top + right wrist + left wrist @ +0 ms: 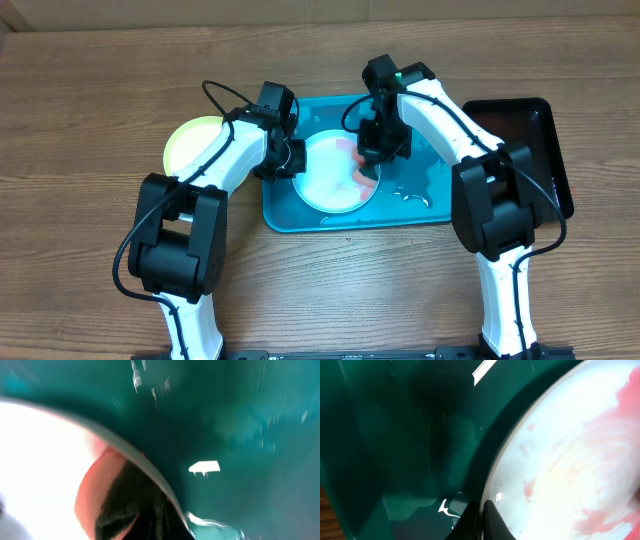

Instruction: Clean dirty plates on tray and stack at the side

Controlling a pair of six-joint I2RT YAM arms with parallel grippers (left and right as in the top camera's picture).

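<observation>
Left end effector (481, 519), mine: jaws nearly closed, pinching rim of pale plate (570, 460) w/ red smears. Plate lies on turquoise tray (395, 435), mid-desk, toward far edge. My right end effector (372, 165) is low over plate's right side; jaws shut, view blurred. Green-rimmed plate (192, 145) on desk, just left of tray.
</observation>
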